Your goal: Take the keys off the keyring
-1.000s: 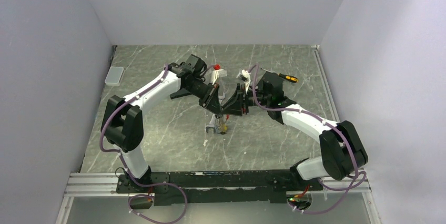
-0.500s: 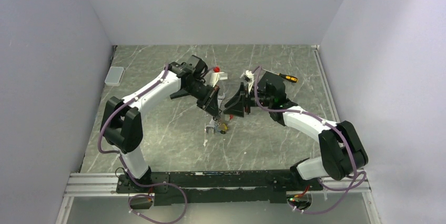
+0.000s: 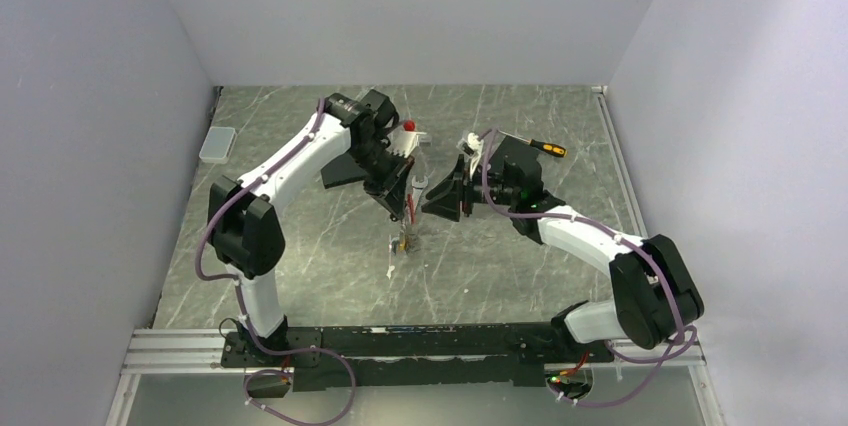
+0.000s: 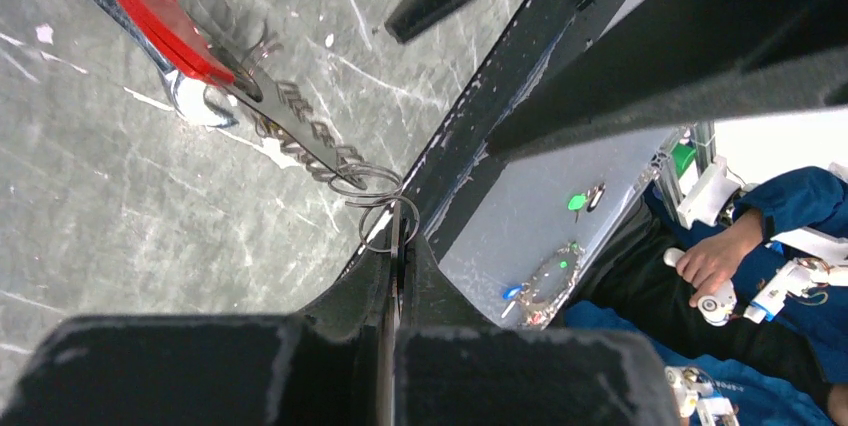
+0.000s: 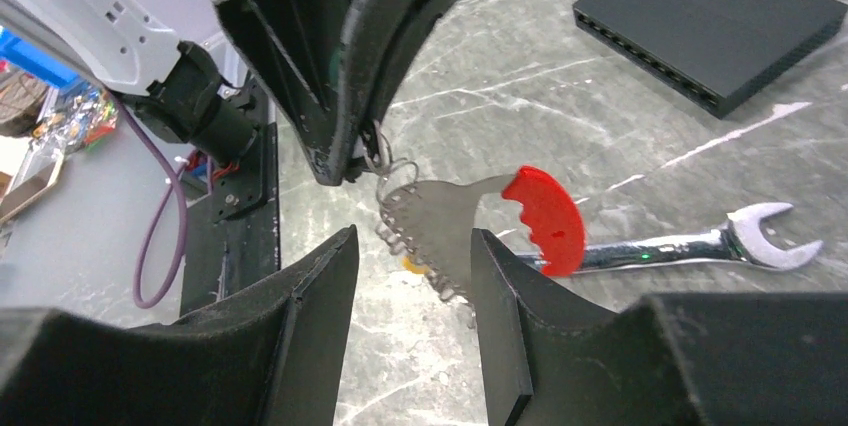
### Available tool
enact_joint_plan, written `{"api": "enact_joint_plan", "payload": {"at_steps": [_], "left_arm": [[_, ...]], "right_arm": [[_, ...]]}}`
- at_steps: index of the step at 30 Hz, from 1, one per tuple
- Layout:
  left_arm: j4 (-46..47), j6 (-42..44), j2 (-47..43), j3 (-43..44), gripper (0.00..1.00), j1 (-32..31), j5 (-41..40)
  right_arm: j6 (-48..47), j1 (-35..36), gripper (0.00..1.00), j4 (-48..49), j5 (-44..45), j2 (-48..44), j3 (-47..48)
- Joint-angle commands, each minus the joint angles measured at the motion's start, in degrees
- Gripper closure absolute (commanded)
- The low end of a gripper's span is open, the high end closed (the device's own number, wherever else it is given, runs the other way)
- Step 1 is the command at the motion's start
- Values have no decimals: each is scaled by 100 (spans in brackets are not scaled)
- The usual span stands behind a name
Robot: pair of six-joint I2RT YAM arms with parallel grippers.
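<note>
Keyring point(image 5: 440, 224) pinched in closed left jaws, right jaws half open, empty, near it

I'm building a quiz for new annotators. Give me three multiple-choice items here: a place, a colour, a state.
1. Where does the wrench lie? A on the table B in a bowl C against a wall
2. What colour is the keyring's tab? A green B red C yellow
3. The left gripper is: A wide open B shut on nothing C shut on the keyring's ring
Answers: 1 A, it lies flat on the marble; 2 B, the tab shows red; 3 C, it pinches the thin ring.
</note>
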Motion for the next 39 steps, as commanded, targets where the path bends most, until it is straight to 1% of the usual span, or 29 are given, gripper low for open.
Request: {"api": "enact_joint_plan", "payload": {"at_steps": [1,8,19,29,34,39], "left_arm": [[-589,152,81,320,100,-61,12],[-583,99,64,367,100,-114,185],[-639,158,-15,363,100,-123,462],[-644,198,-68,346,100,-120,581],[-649,221,-80,320,100,-118,648],[-657,262,-82,302,100,-124,683]], "right_arm": [[-60,243,51,471,83,-119,-19],[-402,495,53,327,253,-117,-22],[-823,894,55,86,748,-14,38],[-896,1044,55,9,919,192,178],[-862,1052,56,36,1223,214,182],[-789,1050,54,138,1263,163,178]]}}
